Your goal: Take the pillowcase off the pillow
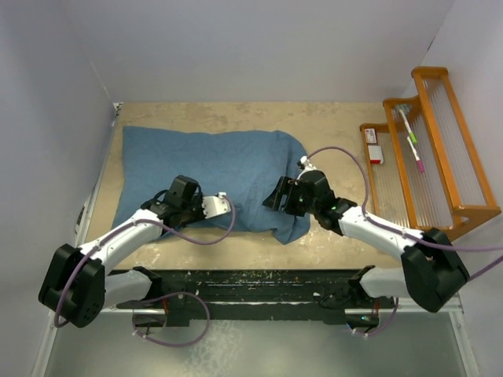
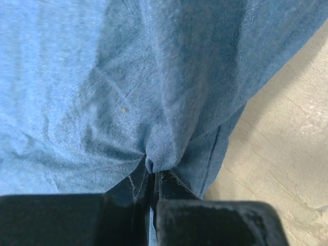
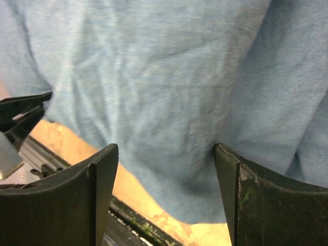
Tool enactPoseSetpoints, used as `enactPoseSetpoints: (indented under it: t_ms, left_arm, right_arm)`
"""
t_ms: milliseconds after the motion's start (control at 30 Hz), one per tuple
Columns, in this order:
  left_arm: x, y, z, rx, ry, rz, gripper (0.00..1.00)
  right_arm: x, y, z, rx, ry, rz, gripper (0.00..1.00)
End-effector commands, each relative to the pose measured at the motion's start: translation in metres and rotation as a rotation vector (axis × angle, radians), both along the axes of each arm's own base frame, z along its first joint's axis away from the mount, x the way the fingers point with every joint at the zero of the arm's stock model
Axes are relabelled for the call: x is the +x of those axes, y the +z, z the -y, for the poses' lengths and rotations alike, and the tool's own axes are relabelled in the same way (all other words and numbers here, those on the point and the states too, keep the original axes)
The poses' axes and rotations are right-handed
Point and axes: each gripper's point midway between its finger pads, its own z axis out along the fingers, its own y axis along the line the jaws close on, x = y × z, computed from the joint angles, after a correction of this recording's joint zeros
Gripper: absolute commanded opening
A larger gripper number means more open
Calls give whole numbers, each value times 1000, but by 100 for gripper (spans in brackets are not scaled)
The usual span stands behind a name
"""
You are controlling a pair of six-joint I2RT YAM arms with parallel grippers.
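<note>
The slate-blue pillowcase [image 1: 204, 169] lies wrinkled across the tan table [image 1: 338, 118]. It covers the pillow fully, so no cream cloth shows. My left gripper [image 1: 229, 208] is at the case's near edge, shut on a pinch of blue cloth. In the left wrist view the jaws [image 2: 154, 175] are closed on a fold of the pillowcase [image 2: 102, 77]. My right gripper [image 1: 273, 196] is open over the case's near right part. In the right wrist view its fingers [image 3: 105, 174] stand wide apart with the pillowcase [image 3: 164, 77] between them, and nothing is held.
A wooden rack [image 1: 440, 169] with pens stands at the right, with a small red and white box [image 1: 375, 146] beside it. A black rail [image 1: 259, 283] runs along the near table edge. Grey walls close in the left and back.
</note>
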Motion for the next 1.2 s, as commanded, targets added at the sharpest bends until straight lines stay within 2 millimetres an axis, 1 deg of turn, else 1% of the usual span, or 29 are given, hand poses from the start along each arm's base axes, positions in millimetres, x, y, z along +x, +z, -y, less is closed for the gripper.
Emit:
enactPoseSetpoints:
  t_ms: [0,33,67,100,133,167,233,333,400,467,533,633,700,767,800,833,867,933,967,1033,1100,1167]
  left_arm:
    - [25,84,11,-83,13,184,0]
    - [26,119,15,-121,1,228,0]
    - [26,152,18,-156,-11,274,0]
    - [24,183,19,-182,-24,311,0]
    - [22,211,19,-201,-32,345,0]
    - [20,239,19,-217,-34,377,0]
    - [18,282,15,-233,-23,427,0]
    - [15,318,9,-238,0,463,0]
    - [14,326,6,-239,10,472,0]
    - [15,323,3,-228,27,468,0]
    - [15,319,0,-218,47,462,0]
    - [19,312,-3,-199,63,460,0]
    - [23,310,-6,-174,76,466,0]
    - [28,309,-8,-152,86,476,0]
    - [29,309,-9,-145,90,483,0]
    - [31,309,-9,-140,89,486,0]
    - [31,310,-9,-140,90,486,0]
    - [31,311,-9,-141,92,484,0]
    - [30,311,-10,-140,92,480,0]
    - [27,309,-11,-134,88,468,0]
    - [22,306,-13,-125,82,454,0]
    - [17,303,-15,-112,72,440,0]
  right_arm:
    - [7,74,-6,89,0,121,79]
    - [8,89,-2,91,-9,159,80]
    - [8,93,2,76,-19,168,81]
    - [9,102,6,71,-24,187,82]
    - [10,113,11,67,-27,212,82]
    - [9,118,15,58,-30,223,83]
    - [8,126,24,44,-42,238,84]
    - [2,131,33,48,-50,242,85]
    - [-4,128,35,51,-43,238,86]
    - [-11,126,33,64,-4,249,86]
    - [-13,126,41,21,12,322,86]
    - [-23,126,50,0,51,438,87]
    - [-35,131,54,22,86,540,90]
    - [-49,136,54,63,135,635,94]
    - [-55,137,54,77,152,670,99]
    - [-57,133,54,72,167,685,100]
    - [-56,126,53,57,178,683,100]
    - [-51,118,48,43,194,670,100]
    - [-47,118,44,42,199,669,100]
    - [-32,118,40,5,172,673,100]
    - [-20,121,31,-15,182,691,100]
    - [-6,126,27,-63,179,708,100]
